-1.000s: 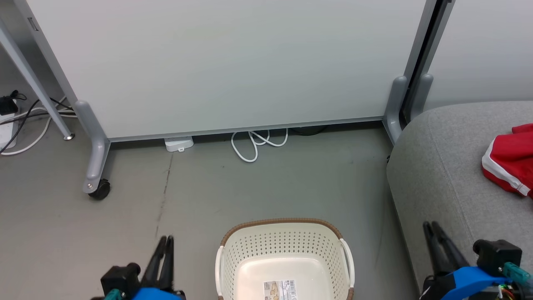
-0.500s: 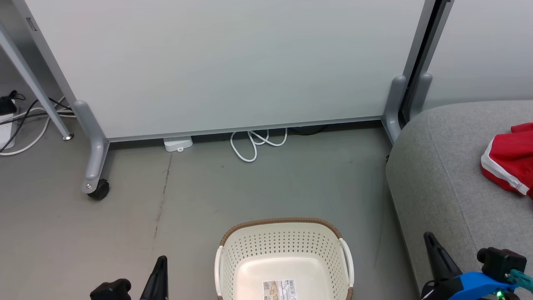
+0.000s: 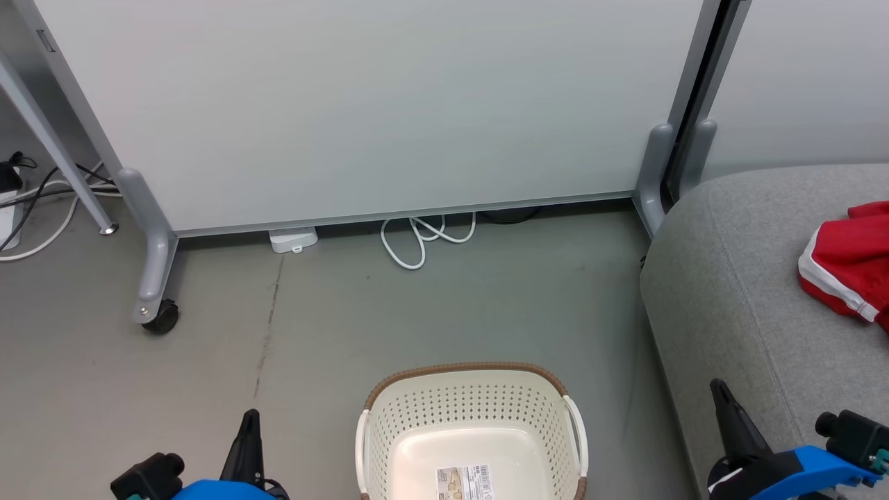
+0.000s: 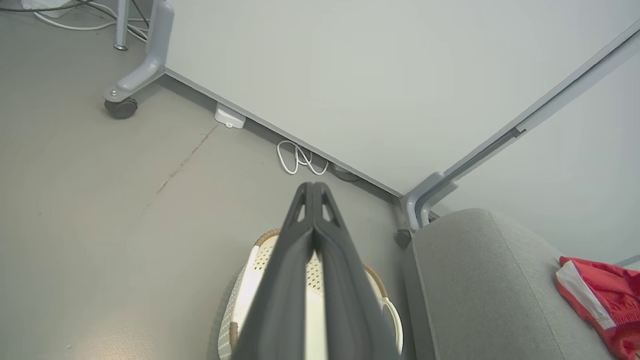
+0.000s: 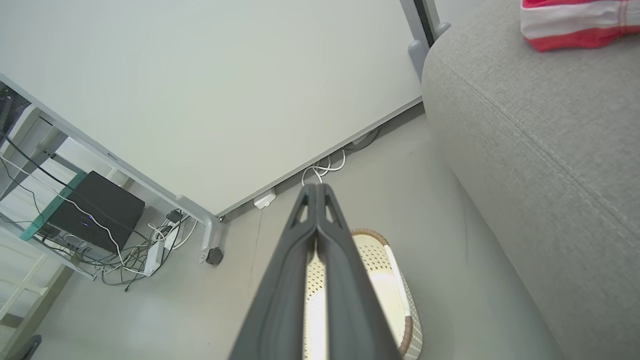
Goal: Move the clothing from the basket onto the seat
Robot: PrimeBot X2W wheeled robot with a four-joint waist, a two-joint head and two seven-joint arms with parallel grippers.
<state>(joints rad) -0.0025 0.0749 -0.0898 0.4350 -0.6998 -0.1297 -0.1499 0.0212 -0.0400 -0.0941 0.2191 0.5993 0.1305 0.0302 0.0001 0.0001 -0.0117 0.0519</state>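
Presently on view: basket on floor, clothing on seat, both grippers closed

Item, far left: cables [image 3: 62, 189] are trailing across the grey floor [image 3: 312, 326] beside a slanted metal leg [image 3: 52, 142].
Item: a pale partition panel [image 3: 382, 104] is standing on grey feet, with one caster [image 3: 161, 318] resting on the floor.
Item: a small white box [image 3: 293, 239] and a looped white cable [image 3: 417, 243] are lying at the panel's lower edge.
Item, lower left: the left gripper [image 3: 250, 417] is pointing up the head view, its two dark fingers pressed together and grasping nothing.
Item, centre bottom: the basket [image 3: 472, 368] is sitting upright on the floor between the two grippers, showing its bare bottom with a printed label [image 3: 464, 482].
Item, right: the seat [image 3: 729, 292] is standing near the basket, apart from it.
Item, lower right: the right gripper [image 3: 715, 386] is showing against the seat's rounded front corner, its fingers closed tip to tip and holding nothing.
Item, far right: the clothing [image 3: 844, 260], red with white trim, is lying bunched on the seat cushion, cut off by the view's edge and well apart from the basket
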